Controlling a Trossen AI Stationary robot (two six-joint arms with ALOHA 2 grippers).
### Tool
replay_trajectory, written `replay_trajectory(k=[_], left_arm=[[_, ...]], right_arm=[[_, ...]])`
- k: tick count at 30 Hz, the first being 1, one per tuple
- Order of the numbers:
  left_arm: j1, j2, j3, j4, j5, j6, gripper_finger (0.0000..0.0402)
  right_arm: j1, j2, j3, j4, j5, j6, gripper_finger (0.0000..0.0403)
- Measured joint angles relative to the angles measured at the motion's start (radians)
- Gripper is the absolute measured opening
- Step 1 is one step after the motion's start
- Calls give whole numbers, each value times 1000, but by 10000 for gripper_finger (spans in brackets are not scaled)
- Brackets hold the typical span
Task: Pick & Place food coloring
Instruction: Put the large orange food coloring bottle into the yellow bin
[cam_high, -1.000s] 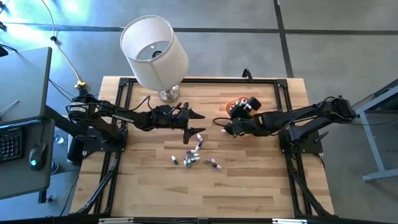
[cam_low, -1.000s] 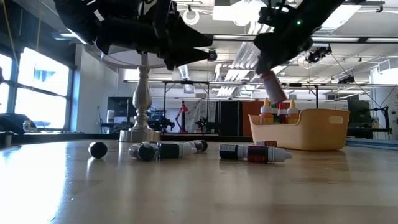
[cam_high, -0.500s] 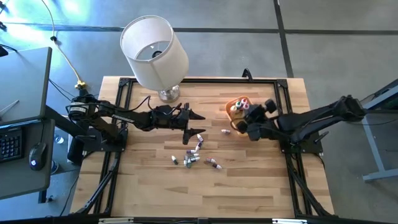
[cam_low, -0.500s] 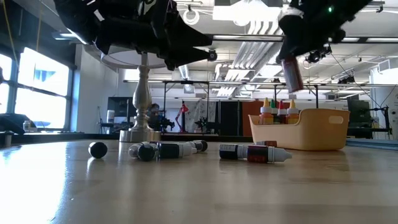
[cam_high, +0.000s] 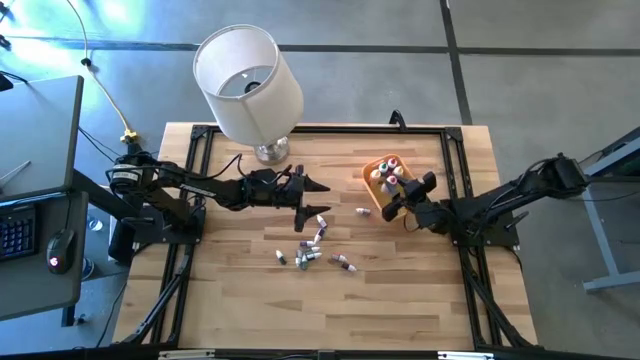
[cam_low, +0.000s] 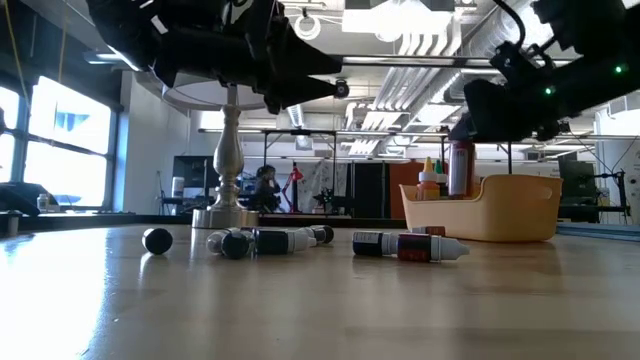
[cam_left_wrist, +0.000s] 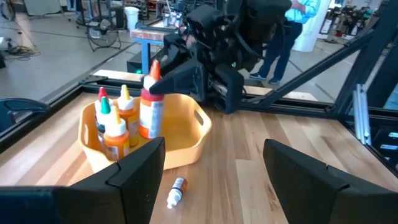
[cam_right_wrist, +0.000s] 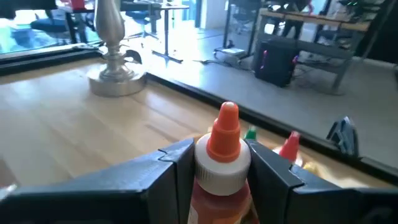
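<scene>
The food coloring bottles lie on their sides in a loose group mid-table (cam_high: 315, 243), (cam_low: 262, 240), and one lies alone beside the bowl (cam_left_wrist: 176, 191). Several more stand upright in the orange plastic bowl (cam_high: 370, 178), (cam_left_wrist: 180, 146). My right gripper (cam_high: 398, 197), (cam_right_wrist: 224, 171) is over the bowl, shut on an orange-capped bottle (cam_left_wrist: 151, 106), (cam_low: 460, 165). My left gripper (cam_high: 312, 202), (cam_left_wrist: 214, 168) hovers open above the table, left of the bowl and above the scattered bottles. My right gripper pinches the orange-capped bottle between its two fingers (cam_right_wrist: 169, 167) on the body just below the white collar (cam_right_wrist: 219, 182). The fingers come roughly level from the table's right side. The bottle stands upright with its lower end inside the bowl, behind the rim (cam_low: 462, 188).
A table lamp with a white shade (cam_high: 248, 80) stands on its metal base (cam_low: 228, 215) at the far edge, behind the left gripper. A bottle seen end-on (cam_low: 157, 240) lies left of the other bottles. A black frame runs around the tabletop. People show far off in the room.
My right gripper has carried the orange-capped bottle a little toward the right and down over the bowl. The bottle has turned from tilted to upright and its lower end has sunk behind the bowl's rim.
</scene>
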Motion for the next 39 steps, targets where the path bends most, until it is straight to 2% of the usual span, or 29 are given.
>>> replay_trajectory(k=[11,20,25,32,39], left_arm=[[0,0,0,0,-27,0,269],[0,0,0,26,-28,0,269],[0,0,0,26,-28,0,269],[0,0,0,26,-28,8,269],[0,0,0,26,-28,9,269]], right_arm=[[-45,0,-111,32,-33,94,117],[-149,0,-111,38,-156,41,168],[-183,0,-110,44,-188,48,176],[-176,0,-110,77,-267,22,151],[-166,0,-110,72,-237,19,88]])
